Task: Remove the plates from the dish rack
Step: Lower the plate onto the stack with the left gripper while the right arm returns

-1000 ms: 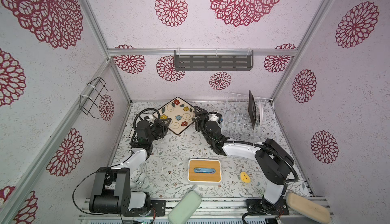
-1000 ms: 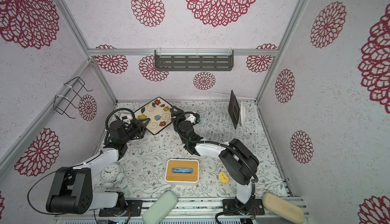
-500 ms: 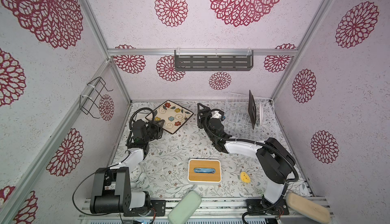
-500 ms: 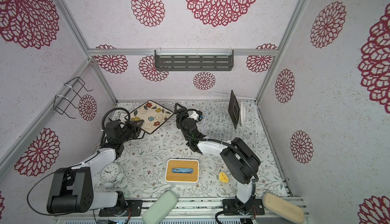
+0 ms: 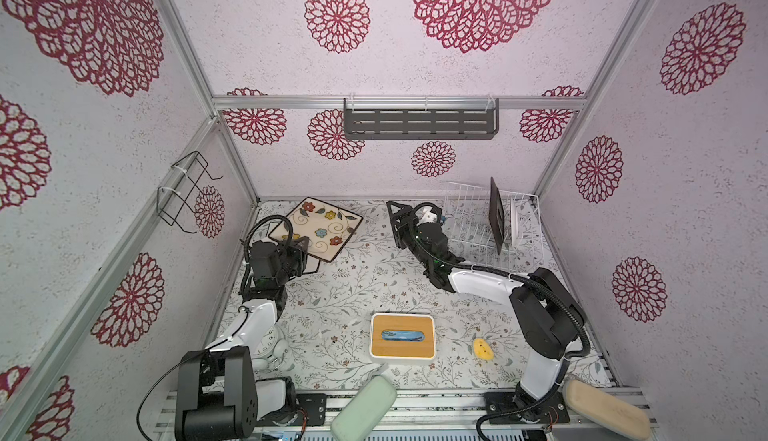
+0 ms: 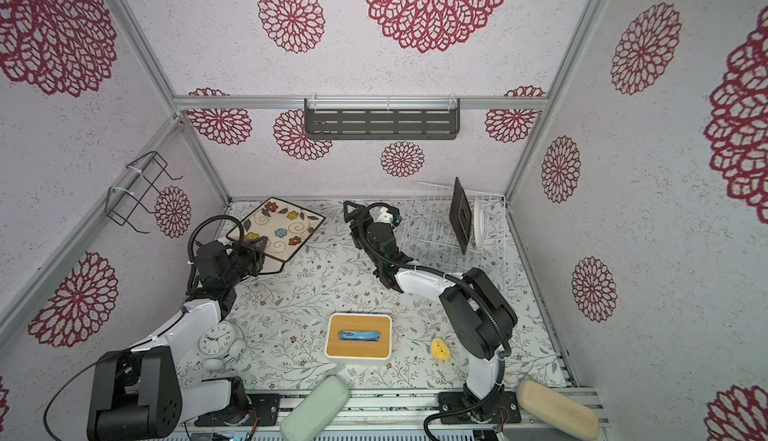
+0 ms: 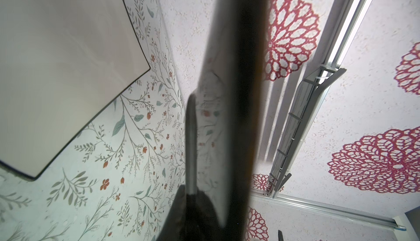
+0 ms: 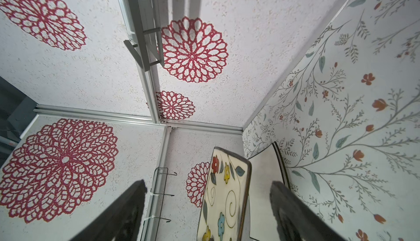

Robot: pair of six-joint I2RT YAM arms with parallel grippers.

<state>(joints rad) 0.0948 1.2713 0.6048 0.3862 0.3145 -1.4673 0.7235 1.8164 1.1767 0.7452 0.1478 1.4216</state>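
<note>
Flowered plate [image 5: 318,227] gripped in my left end effector [image 5: 305,247], tilted over a half-hidden cream plate [image 7: 68,69].
Right end effector [image 5: 400,215] wide, empty; dish rack [image 5: 469,231] holds an upright dark plate [image 5: 496,216], white plate [image 5: 515,220] mostly hidden behind.

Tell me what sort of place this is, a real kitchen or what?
Likely a robot test booth dressed like a kitchen, not a real one: wallpapered panels in an aluminium frame, a left arm and right arm mounted on the front rail, and a white dish rack on a floral tabletop.
</note>
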